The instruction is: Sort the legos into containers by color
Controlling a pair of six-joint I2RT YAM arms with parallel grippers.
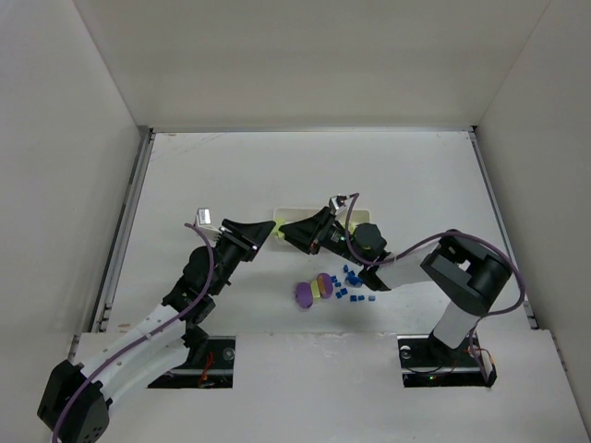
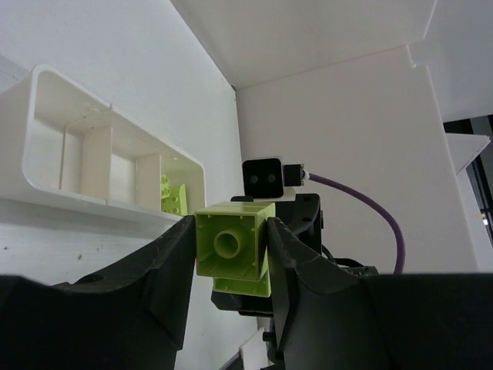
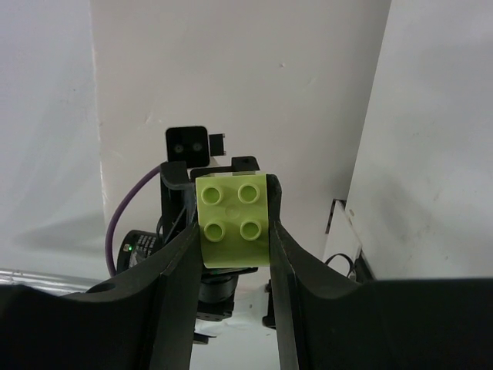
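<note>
The left claw (image 2: 231, 248) and right claw (image 3: 233, 225) meet nose to nose above the middle of the desk (image 1: 416, 185). Both are clamped on one yellow-green block (image 2: 229, 240) (studs facing the right one), just beside the white tray (image 2: 46, 100). A purple piece (image 1: 303, 293) and blue bricks (image 1: 355, 281) lie loose toward the near edge.

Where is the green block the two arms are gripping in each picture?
Left wrist: block centre, hollow underside showing.
Right wrist: block centre, studs showing.
Top: hidden where left gripper and right gripper meet, near centre.
Landmark: the other gripper, right behind the block in both wrist views, tip to tip from above.
</note>
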